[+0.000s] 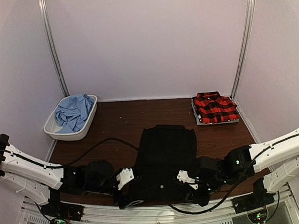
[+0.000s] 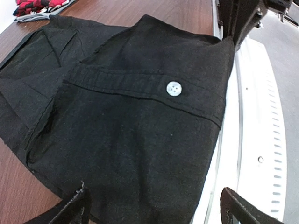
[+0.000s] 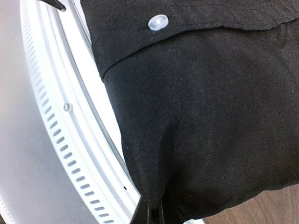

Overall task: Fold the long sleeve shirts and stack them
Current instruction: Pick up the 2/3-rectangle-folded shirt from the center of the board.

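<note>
The black shirt [image 1: 164, 156] lies partly folded at the near edge of the table [image 1: 120, 118], between the arms. The plaid shirt [image 1: 215, 108] sits folded far right, and the blue shirt [image 1: 72, 111] is crumpled in a white bin [image 1: 66, 134]. The right gripper [image 3: 152, 215] is pinched closed, apparently on the near hem, though its tips barely show. The left gripper [image 2: 156, 207] gapes wide astride that hem, holding nothing. The hem fold seems in hand; next the left should close so both can lift together.

Left tool [image 2: 156, 207] spread wide, right tool [image 3: 152, 215] pinched closed.
</note>
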Motion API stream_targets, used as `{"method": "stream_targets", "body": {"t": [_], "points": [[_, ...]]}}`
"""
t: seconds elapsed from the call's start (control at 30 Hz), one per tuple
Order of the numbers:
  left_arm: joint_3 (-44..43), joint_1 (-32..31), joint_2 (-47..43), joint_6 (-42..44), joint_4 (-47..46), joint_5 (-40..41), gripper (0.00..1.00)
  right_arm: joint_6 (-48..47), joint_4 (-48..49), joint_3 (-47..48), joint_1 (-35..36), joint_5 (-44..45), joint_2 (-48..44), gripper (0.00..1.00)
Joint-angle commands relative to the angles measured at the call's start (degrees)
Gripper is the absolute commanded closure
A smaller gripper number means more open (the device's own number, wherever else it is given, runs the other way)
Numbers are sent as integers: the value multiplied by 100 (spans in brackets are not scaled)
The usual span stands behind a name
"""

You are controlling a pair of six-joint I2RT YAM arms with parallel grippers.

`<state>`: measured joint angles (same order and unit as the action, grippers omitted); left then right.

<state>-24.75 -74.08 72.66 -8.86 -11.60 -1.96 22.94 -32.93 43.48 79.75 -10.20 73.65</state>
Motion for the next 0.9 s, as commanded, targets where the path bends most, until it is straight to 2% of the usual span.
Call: {"method": "stream_targets", "body": {"t": [0.0,0.33,0.5,0.63,0.77,0.87], "points": [[165,-82,-14,384,-529,-95,2,191,-12,-88,-34,-307,-269,100],[152,-209,328,634,-582,304,3,154,84,-68,-479,-758,-664,100],[16,-247,539,723,-499,580,13,141,83,-90,-625,-893,-780,100],[-176,-247,582,659,-250,763,35,145,97,-145,-674,-894,-808,100],[-466,-247,578,495,177,652,69,160,124,-186,-697,-844,-808,100],[-714,-244,489,372,573,435,90,189,132,-204,-699,-805,-799,100]]}}
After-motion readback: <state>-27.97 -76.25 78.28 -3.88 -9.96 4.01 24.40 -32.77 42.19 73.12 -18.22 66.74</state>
